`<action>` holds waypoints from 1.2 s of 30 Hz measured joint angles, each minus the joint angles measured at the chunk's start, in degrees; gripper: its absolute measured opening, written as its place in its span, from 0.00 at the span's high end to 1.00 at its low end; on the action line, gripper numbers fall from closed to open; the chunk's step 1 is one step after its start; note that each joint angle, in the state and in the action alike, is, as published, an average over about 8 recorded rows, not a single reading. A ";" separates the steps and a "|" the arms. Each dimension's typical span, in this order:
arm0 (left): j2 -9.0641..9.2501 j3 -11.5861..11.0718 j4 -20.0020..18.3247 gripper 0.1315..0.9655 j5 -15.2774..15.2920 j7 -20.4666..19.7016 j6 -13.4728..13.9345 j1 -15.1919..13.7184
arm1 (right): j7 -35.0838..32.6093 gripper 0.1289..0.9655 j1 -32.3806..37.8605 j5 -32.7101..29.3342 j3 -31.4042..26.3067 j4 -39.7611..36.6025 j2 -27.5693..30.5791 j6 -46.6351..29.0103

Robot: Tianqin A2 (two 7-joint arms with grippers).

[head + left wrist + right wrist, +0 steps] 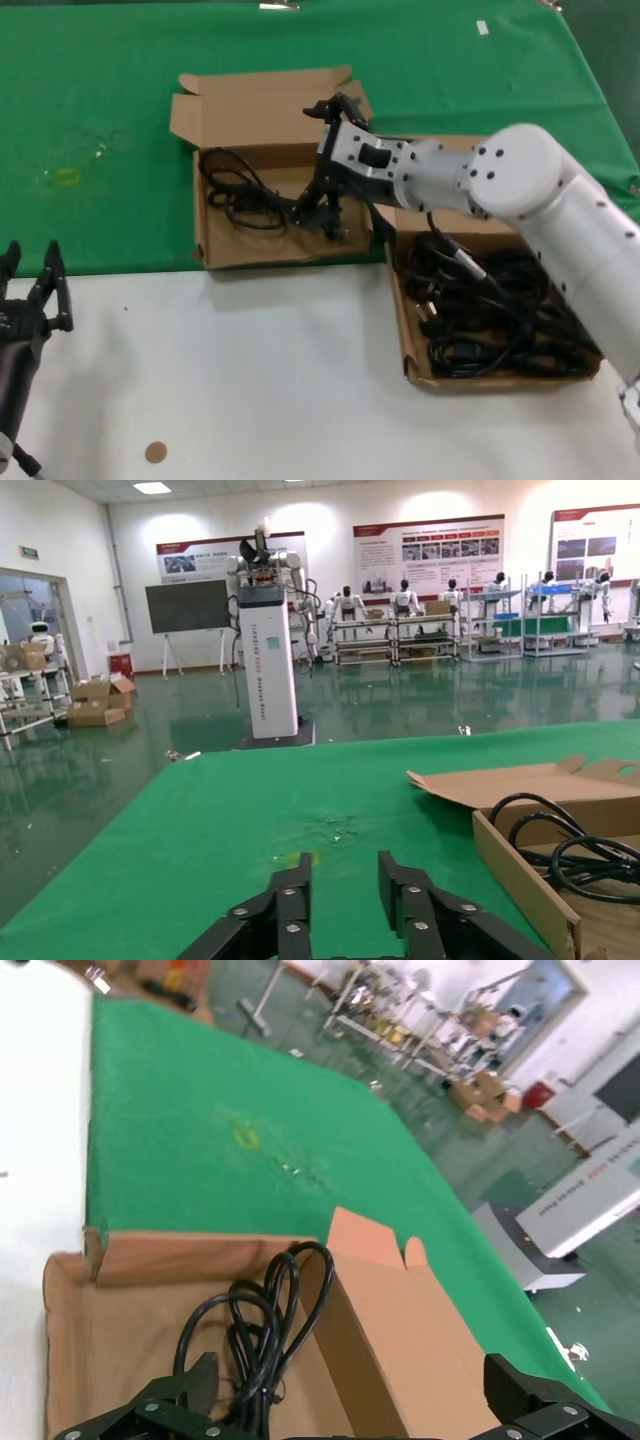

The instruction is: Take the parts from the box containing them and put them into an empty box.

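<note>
The box with the parts stands at the right and is full of black cables. The other box stands to its left on the green cloth, with its lid folded back. One black cable bundle lies in it. My right gripper hovers over this left box, open wide. One of its fingers is down by the bundle and the other is over the lid. The right wrist view shows the bundle on the box floor by one finger. My left gripper is open and empty at the near left.
The green cloth covers the far half of the table and the near half is white. A yellowish stain marks the cloth at the left. A small brown disc lies near the front edge.
</note>
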 joint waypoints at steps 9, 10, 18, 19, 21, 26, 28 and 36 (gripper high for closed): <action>0.00 0.00 0.00 0.77 0.00 0.00 0.00 0.00 | 0.73 0.01 -7.90 4.22 3.76 6.50 0.91 4.71; 0.00 0.00 0.00 0.74 -0.01 0.00 0.00 0.00 | 0.81 0.01 -8.76 4.68 4.17 7.20 1.01 5.22; 0.00 0.00 0.00 0.57 -0.01 0.02 0.00 0.00 | 1.47 0.00 -15.79 8.43 7.51 12.97 1.82 9.41; 0.00 0.00 0.00 0.55 -0.01 0.02 0.00 0.00 | 1.55 0.00 -16.68 8.89 7.93 13.67 1.92 9.92; 0.00 0.00 0.00 0.51 -0.01 0.02 0.00 0.00 | 1.71 0.00 -18.43 9.82 8.76 15.11 2.12 10.97; 0.00 0.00 0.00 0.45 -0.01 0.02 0.00 0.00 | 2.12 0.00 -22.84 12.16 10.85 18.71 2.63 13.58; 0.00 0.00 0.00 0.43 -0.01 0.02 0.00 0.00 | 2.28 0.00 -24.55 13.09 11.66 20.14 2.83 14.61; 0.00 0.00 0.00 0.40 -0.02 0.02 0.00 0.00 | 2.94 0.00 -31.55 16.84 15.00 25.91 3.64 18.81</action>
